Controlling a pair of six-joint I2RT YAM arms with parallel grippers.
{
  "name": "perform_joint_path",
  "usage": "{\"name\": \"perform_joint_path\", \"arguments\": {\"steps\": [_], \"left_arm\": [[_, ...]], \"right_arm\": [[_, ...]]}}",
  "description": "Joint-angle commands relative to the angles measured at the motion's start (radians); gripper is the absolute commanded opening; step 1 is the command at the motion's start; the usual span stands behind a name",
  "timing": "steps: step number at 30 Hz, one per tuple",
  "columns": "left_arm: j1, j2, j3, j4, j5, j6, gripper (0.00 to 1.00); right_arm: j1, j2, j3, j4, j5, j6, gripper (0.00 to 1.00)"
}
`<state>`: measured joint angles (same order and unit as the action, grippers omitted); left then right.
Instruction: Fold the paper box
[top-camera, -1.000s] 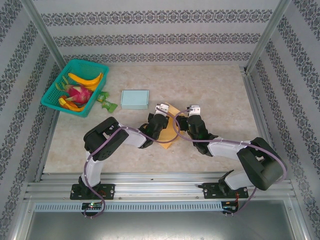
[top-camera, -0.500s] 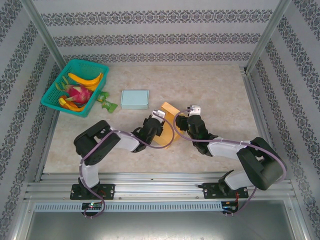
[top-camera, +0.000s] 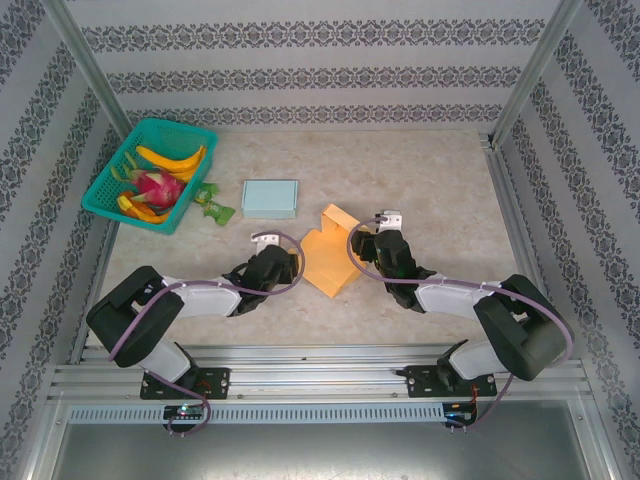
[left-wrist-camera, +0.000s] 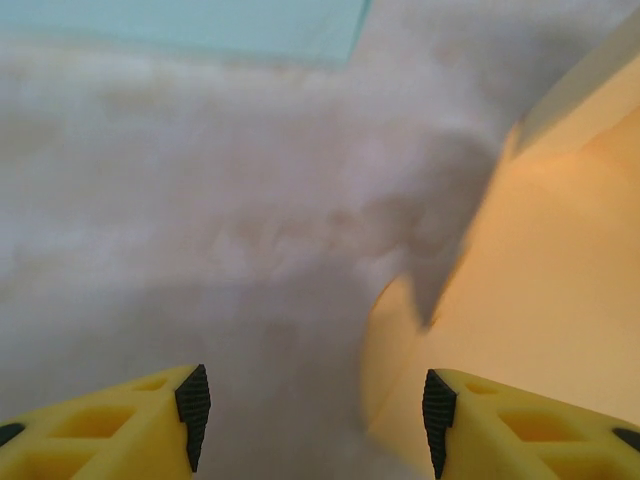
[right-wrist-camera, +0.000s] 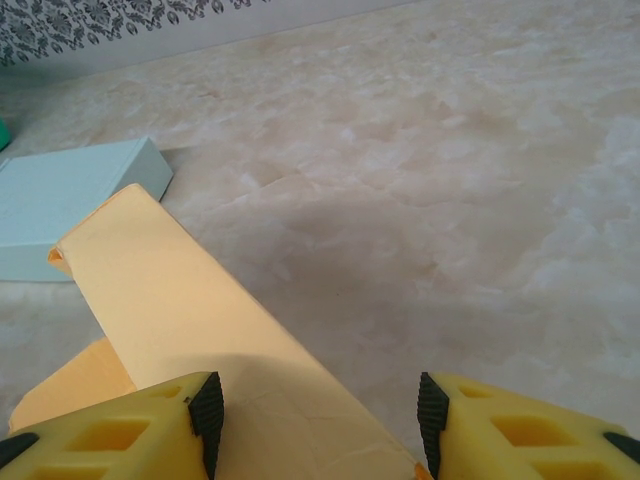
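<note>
Looking down, we see our left fingers (left-wrist-camera: 120, 430) released, the paper box (top-camera: 330, 262) just beside them; its flap (right-wrist-camera: 190, 300) runs between our right fingers (right-wrist-camera: 110, 435), grasp uncertain.

A: Top view is bright and even, sharp, shadows faint.
B: Left wrist view is soft all over; the box (left-wrist-camera: 540, 300) casts a dark shadow on the bench (left-wrist-camera: 200, 200). Right wrist is clearer.

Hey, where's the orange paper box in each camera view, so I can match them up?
Top external: paper box at the table's centre.
Left wrist: paper box along the right side.
Right wrist: paper box from lower left to bottom centre.
Shared landmark: pale blue box, lying just past it in all three.
</note>
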<state>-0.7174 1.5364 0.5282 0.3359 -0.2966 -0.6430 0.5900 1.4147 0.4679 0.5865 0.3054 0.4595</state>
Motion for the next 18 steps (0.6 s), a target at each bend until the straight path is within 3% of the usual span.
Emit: {"name": "perform_joint_path", "arguments": {"steps": [1, 9, 18], "left_arm": [[0.004, -0.008, -0.029, 0.001, 0.13, -0.161, 0.6], [0.004, 0.032, -0.057, 0.165, 0.198, -0.253, 0.6], [0.004, 0.158, 0.065, 0.236, 0.241, -0.285, 0.54]], "right_arm": [[-0.019, 0.024, -0.013, -0.067, 0.001, 0.028, 0.55], [-0.027, 0.043, -0.014, -0.055, -0.012, 0.032, 0.55], [-0.035, 0.051, -0.034, -0.029, -0.02, 0.045, 0.55]]}}
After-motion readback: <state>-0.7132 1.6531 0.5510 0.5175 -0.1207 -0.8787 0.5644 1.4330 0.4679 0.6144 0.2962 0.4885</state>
